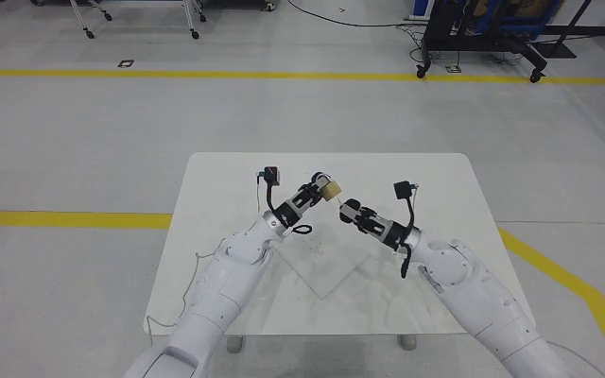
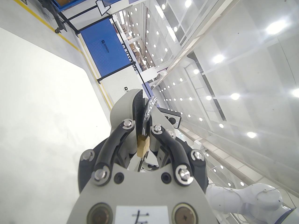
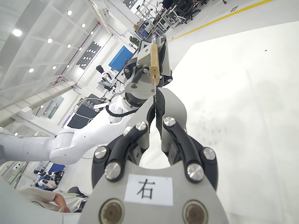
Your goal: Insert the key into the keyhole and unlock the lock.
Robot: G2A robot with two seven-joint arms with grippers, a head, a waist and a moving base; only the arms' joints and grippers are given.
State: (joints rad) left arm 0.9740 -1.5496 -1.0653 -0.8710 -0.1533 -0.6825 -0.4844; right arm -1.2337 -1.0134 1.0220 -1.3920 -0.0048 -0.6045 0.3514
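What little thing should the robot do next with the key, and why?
Probably push the key straight on into the lock. The right gripper pinches the key with its tip at the keyhole and some blade showing outside it, while the left gripper holds the lock.

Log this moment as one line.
left gripper shut on brass padlock | right gripper shut on thin silver key | key tip at keyhole

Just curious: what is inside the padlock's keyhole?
A thin key enters it; how deep is hidden by the brass padlock, and the right fingers cover its head.
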